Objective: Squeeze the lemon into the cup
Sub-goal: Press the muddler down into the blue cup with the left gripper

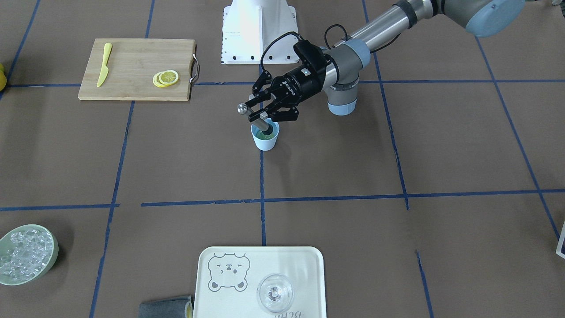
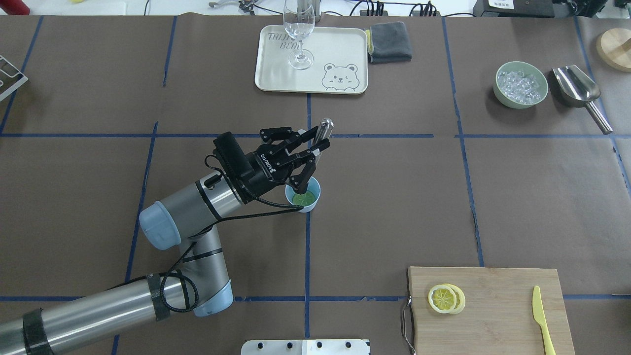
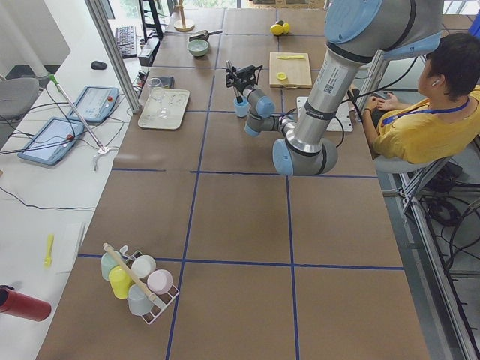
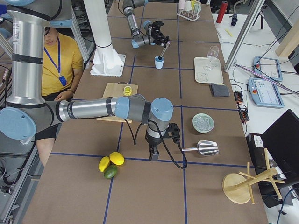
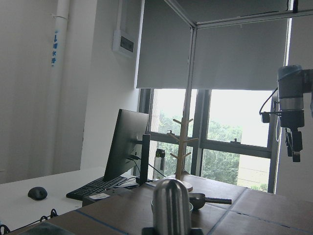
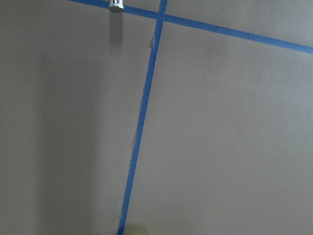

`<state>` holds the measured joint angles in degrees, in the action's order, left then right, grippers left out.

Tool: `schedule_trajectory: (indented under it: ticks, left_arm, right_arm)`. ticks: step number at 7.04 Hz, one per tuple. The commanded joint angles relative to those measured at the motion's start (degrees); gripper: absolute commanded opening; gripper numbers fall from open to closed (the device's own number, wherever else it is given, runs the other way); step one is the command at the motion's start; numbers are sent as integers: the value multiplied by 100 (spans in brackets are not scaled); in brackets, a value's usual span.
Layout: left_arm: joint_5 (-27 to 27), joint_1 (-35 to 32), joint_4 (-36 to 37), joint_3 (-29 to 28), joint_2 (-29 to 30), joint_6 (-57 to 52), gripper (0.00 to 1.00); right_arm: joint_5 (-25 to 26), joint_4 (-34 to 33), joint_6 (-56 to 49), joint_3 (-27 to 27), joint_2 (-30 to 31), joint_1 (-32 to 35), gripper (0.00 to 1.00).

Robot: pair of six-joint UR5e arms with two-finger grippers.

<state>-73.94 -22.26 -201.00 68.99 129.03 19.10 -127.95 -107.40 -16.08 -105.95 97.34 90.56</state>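
My left gripper point(image 1: 265, 115) is clamped on a slim steel pestle with a round knob on top point(image 2: 323, 130). The pestle leans, and its dark lower end goes down into the small light blue tapered plastic cup point(image 1: 265, 141), which stands on the brown table paper over one of the blue tape lines. The thin round lemon slice point(image 2: 305, 199) lies flat on the bottom of this cup and looks yellow-green there. It is directly under the tip of the pestle and well below my left fingers, which hang over the rim. I judge that the step in hand is the pressing. To do it well, I should push straight down along the pestle and not sideways, because the cup is light, nothing holds it, and it could tip or slide. I should press the flesh in several places, firmly but slowly, so that the juice stays inside. My right gripper point(image 4: 152, 156) hangs well apart, at the far end of the table. Whether its fingers are together or apart, I cannot tell.
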Motion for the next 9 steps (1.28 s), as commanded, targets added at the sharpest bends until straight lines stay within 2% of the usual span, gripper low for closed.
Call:
schedule_trajectory:
  ticks: [1,4,8,9]
  left_arm:
    - [203,142,61,-358,9,-38,0]
    - [257,196,88,-282,70,-90,0]
    - [266,-58,131,779,26,-31,0]
    - [266,-111,784,1043,-157,6,0]
  right_arm:
    - [7,0,0,4,-4,-3,100]
    - [-2,0,0,13,-4,-3,100]
    - [-2,0,0,4,-4,-3,100]
    - [-10,0,0,4,4,6,100]
